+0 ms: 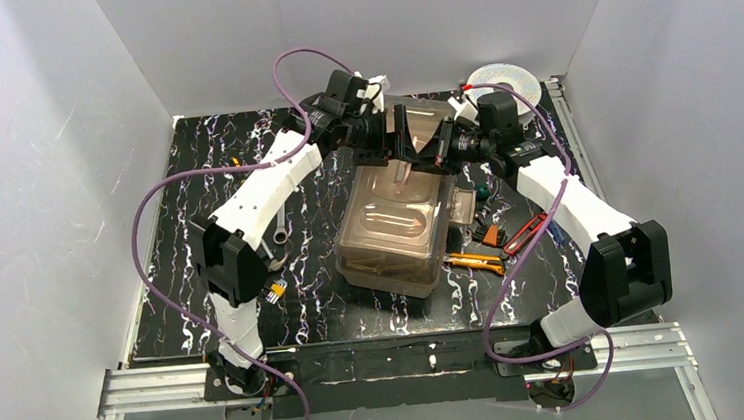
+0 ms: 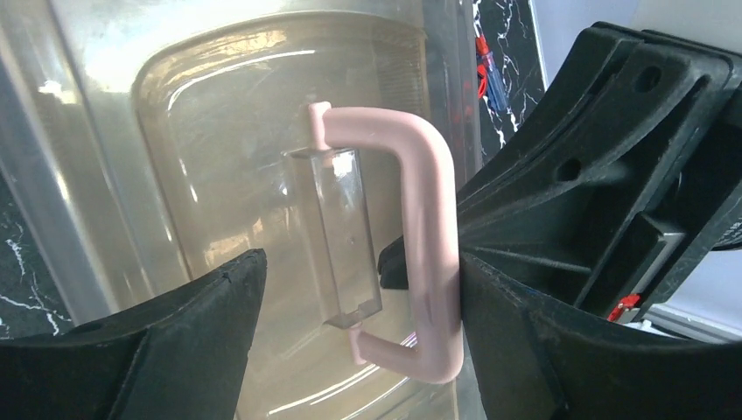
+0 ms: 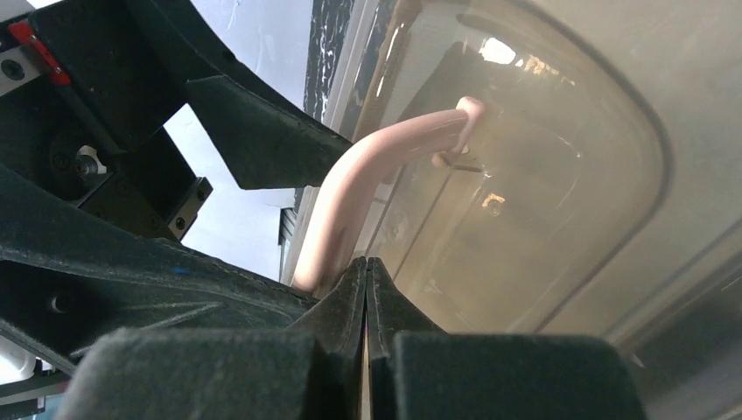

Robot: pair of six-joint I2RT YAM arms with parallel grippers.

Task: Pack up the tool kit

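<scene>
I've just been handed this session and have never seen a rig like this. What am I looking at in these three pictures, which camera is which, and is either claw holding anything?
You are looking at two white robot arms bolted at the near edge of a black marbled table. The wide picture looks down from above and behind them. The other two come from a camera on each wrist.

In the middle lies a large tan plastic toolbox with a pale pink handle. To its right lie a yellow-orange knife and a red-handled tool. A silver wrench lies to its left, and a round silver-white spool sits in the far corner.

The left gripper is open with the handle between its fingers, not gripped. The right gripper is shut by the handle's end, and I can see nothing held in it.
</scene>
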